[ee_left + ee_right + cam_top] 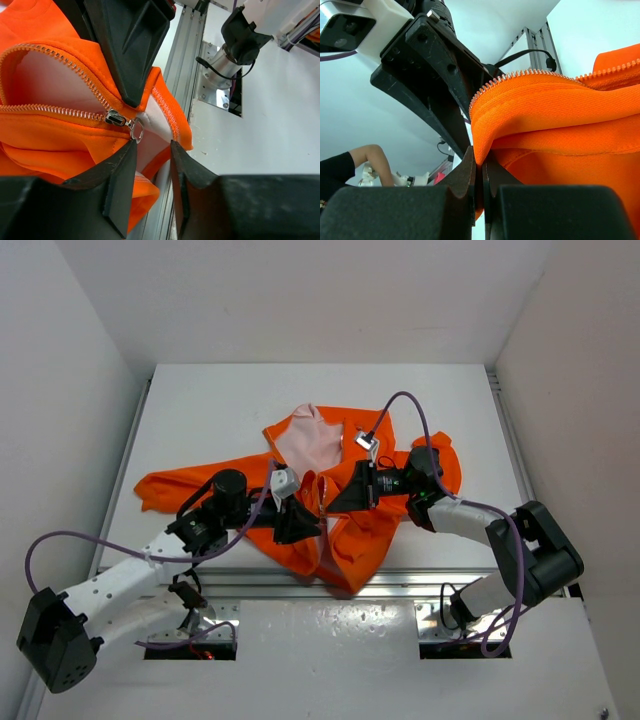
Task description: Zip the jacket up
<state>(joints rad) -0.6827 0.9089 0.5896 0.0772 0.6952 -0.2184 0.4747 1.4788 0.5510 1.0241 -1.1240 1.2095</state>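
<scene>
- Jacket: crumpled mid-counter, toward near edge; zip mostly undone, slider low on teeth.
- Right hand: clenched on jacket's front edge by the teeth.
- Left hand: part open, gripping nothing, slider just beside one finger.
- Step, prob.: catching slider. Next: pinch it, draw along teeth w/ fabric taut.
- Counter white; white walls around.
</scene>
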